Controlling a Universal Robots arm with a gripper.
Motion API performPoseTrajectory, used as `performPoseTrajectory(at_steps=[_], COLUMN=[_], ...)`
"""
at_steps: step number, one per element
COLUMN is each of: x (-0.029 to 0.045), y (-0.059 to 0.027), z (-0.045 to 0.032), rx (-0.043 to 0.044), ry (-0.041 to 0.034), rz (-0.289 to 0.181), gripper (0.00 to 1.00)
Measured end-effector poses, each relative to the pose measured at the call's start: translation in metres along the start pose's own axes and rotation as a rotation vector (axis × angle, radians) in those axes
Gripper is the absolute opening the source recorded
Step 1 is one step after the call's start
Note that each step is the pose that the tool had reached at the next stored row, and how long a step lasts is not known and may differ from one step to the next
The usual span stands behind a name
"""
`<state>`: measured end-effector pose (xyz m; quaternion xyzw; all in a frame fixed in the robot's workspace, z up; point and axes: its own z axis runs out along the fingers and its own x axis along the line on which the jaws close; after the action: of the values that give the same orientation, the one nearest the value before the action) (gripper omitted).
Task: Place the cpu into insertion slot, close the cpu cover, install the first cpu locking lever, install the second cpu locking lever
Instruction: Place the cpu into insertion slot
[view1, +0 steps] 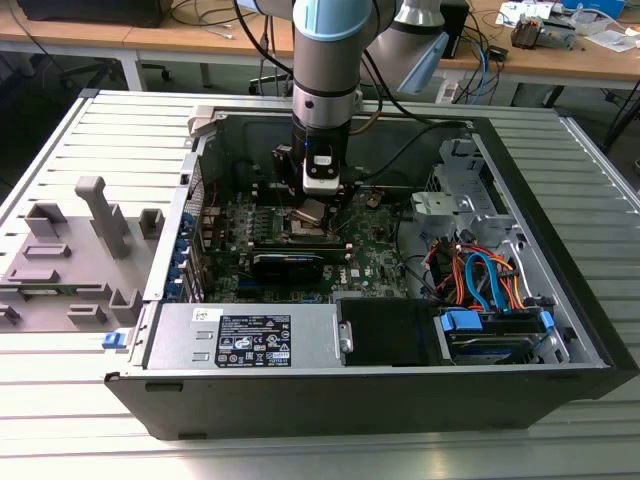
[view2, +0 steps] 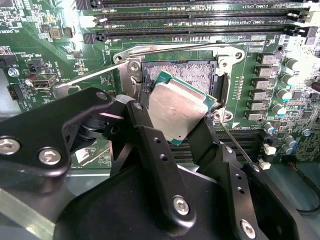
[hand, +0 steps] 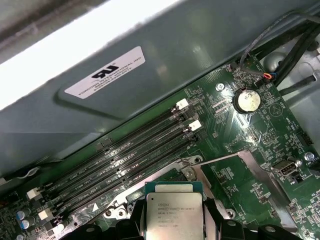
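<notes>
My gripper (view1: 313, 203) is shut on the cpu (view1: 311, 212) and hangs inside the open computer case, just over the green board. In the second wrist view the cpu (view2: 176, 107) is a silver-topped square, tilted, pinched between the black fingers (view2: 148, 137). It hovers over the near edge of the insertion slot (view2: 186, 70), whose pin field lies uncovered inside a silver rim. In the first wrist view the cpu (hand: 174, 216) shows its top face. Beside it, the cpu cover (hand: 265, 182) stands swung open. Two thin wire levers (view2: 85, 76) (view2: 239, 145) are loose on either side.
Long memory slots (view2: 200, 22) run just beyond the socket. A black expansion card (view1: 288, 264) lies close in front of it. A power supply (view1: 245, 335), drive bays (view1: 490, 335) and coloured cables (view1: 480, 275) fill the case's near side. A grey fixture (view1: 70, 250) sits outside, on the exterior view's left.
</notes>
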<state>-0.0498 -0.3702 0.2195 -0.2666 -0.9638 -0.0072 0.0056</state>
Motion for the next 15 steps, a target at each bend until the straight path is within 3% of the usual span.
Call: performPoseTrajectory(at_steps=[15], x=[0.0], y=[0.0], z=[0.0], rx=[-0.0002], ry=[-0.0002], rz=[0.014], gripper=[0.55])
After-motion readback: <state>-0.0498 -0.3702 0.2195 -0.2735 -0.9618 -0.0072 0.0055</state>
